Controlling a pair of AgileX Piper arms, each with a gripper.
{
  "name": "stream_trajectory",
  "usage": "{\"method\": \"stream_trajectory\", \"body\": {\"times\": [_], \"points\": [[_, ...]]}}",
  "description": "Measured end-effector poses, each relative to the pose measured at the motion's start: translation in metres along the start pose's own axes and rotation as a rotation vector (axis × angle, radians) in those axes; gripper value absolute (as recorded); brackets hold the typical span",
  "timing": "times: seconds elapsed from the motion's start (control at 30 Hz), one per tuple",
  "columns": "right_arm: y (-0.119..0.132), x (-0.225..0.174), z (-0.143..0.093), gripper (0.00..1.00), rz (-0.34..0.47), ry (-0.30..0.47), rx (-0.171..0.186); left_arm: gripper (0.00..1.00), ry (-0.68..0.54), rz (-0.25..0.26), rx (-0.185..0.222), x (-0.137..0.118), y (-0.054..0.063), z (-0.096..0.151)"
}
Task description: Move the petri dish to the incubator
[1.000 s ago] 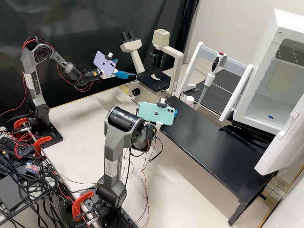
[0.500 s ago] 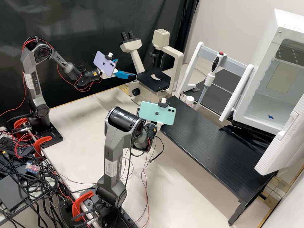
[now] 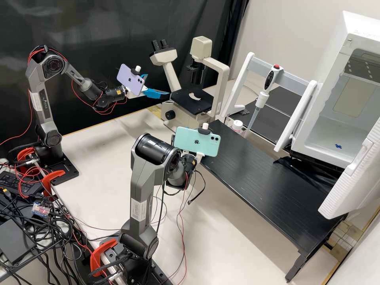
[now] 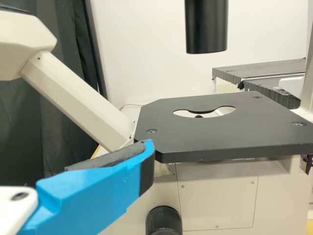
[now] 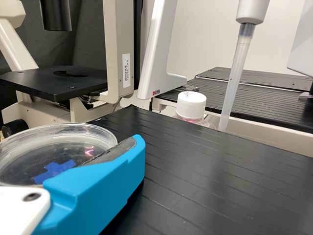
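Left gripper (image 3: pixel 157 85), fingers spread, hovers near the microscope stage (image 4: pixel 220 129); the petri dish (image 5: pixel 29 152) sits at the right gripper (image 3: pixel 200 155), whose grasp cannot be determined.

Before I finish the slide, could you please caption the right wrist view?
A clear dish in the foreground, with a microscope and a white-capped bottle beyond.

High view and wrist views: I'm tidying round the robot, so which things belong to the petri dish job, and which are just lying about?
For the job:
petri dish
incubator, standing open

Apparently just about:
microscope
pipette, upright on its stand
white-capped bottle
tangled cables
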Motion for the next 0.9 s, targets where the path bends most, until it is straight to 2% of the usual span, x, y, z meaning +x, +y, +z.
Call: {"method": "stream_trajectory", "body": {"times": [0.23, 0.4, 0.67, 0.9], "points": [[0.007, -0.002, 0.007, 0.0, 0.022, -0.022, -0.001, 1.0, 0.0, 0.0, 0.0, 0.0, 0.0, 0.0], [0.025, -0.009, 0.021, 0.0, 0.082, -0.082, 0.007, 1.0, 0.0, 0.0, 0.0, 0.0, 0.0, 0.0], [0.066, -0.032, 0.055, 0.0, 0.225, -0.21, 0.084, 1.0, 0.0, 0.0, 0.0, 0.0, 0.0, 0.0], [0.109, -0.049, 0.073, 0.0, 0.353, -0.237, 0.116, 1.0, 0.0, 0.0, 0.0, 0.0, 0.0, 0.0]]}}
